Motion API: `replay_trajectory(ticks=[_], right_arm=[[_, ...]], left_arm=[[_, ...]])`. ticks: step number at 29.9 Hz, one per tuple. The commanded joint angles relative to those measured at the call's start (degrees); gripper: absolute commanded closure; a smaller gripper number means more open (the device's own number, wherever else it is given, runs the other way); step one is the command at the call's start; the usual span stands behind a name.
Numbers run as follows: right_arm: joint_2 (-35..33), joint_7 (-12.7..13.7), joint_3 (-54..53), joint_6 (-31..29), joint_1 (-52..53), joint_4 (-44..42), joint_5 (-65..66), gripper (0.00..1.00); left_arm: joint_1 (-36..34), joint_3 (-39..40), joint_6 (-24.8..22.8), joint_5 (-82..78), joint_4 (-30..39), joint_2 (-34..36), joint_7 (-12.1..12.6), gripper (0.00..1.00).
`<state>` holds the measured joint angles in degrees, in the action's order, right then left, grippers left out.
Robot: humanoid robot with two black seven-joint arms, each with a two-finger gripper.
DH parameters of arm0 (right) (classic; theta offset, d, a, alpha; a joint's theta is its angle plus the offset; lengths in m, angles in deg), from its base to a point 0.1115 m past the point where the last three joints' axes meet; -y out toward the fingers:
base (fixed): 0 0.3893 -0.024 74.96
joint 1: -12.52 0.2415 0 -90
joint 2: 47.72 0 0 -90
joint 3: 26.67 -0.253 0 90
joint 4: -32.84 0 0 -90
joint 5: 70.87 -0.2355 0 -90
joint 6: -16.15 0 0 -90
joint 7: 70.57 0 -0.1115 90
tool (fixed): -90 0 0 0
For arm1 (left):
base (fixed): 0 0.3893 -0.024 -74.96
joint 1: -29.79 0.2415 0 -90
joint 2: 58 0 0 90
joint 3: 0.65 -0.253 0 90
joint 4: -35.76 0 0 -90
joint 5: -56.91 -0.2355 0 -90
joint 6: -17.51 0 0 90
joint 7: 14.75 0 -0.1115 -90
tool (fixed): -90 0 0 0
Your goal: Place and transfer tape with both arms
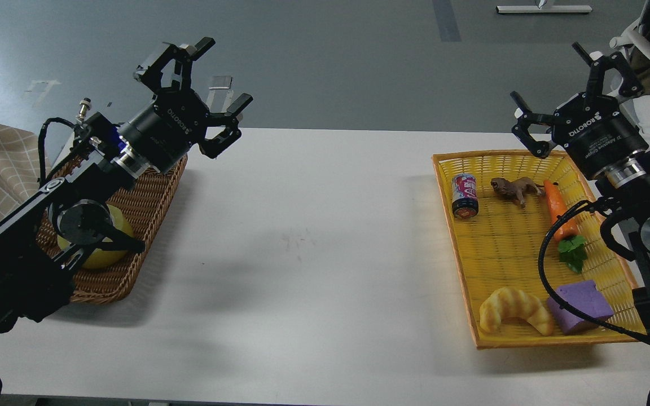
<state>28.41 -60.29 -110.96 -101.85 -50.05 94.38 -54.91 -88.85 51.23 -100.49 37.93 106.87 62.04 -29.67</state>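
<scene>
1. Our left gripper [198,93] is raised in the upper left of the frame, above the far end of the brown wicker basket [133,248]; its fingers are spread wide and hold nothing
2. Our right gripper [576,98] is up at the upper right of the frame, over the far right corner of the yellow tray [505,237]; its fingers are likewise spread wide with nothing between them
3. The tape [108,248] lies inside the wicker basket at the left of the frame, a yellowish roll largely hidden behind our left arm, so we see only part of its rounded side
4. The white table [302,254] fills the middle of the frame, with the basket at its left edge and the tray at its right, well apart
5. In the tray, along the far end, a small can [465,195] lies on its side, a brown toy animal [517,189] stands just right of it, and a toy carrot [559,211] with green leaves lies further right
6. At the near end of the tray, a yellow croissant toy [515,317] lies beside a purple block [580,305], the two touching or nearly so
7. A black cable of our right arm loops over the right side of the tray, crossing in front of the purple block
</scene>
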Motion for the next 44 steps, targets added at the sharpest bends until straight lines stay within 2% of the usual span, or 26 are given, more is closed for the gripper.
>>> replay_trajectory(ticks=[1,12,28,33,44], right_arm=[[1.12,0.0,0.35,0.0,0.52,-0.2,-0.06,0.0],[5.52,0.0,0.44,0.0,-0.18,-0.11,0.03,0.0],[7.19,-0.35,1.32,0.0,-1.85,0.5,0.03,0.0],[7.54,-0.52,1.06,0.0,-1.85,0.5,0.03,0.0],[7.89,-0.7,0.71,0.0,-1.85,0.42,-0.06,0.0]], left_arm=[[1.92,1.99,-0.01,-0.01,0.52,-2.17,0.24,0.02],[3.68,4.19,-0.01,-1.06,-0.62,-7.8,0.33,0.02],[2.71,4.19,-0.01,-1.06,-5.45,-9.39,0.42,0.02],[1.75,4.19,-0.01,-1.06,-6.95,-9.91,1.12,0.02],[0.69,4.28,-0.01,-1.06,-7.39,-10.0,1.12,0.02]])
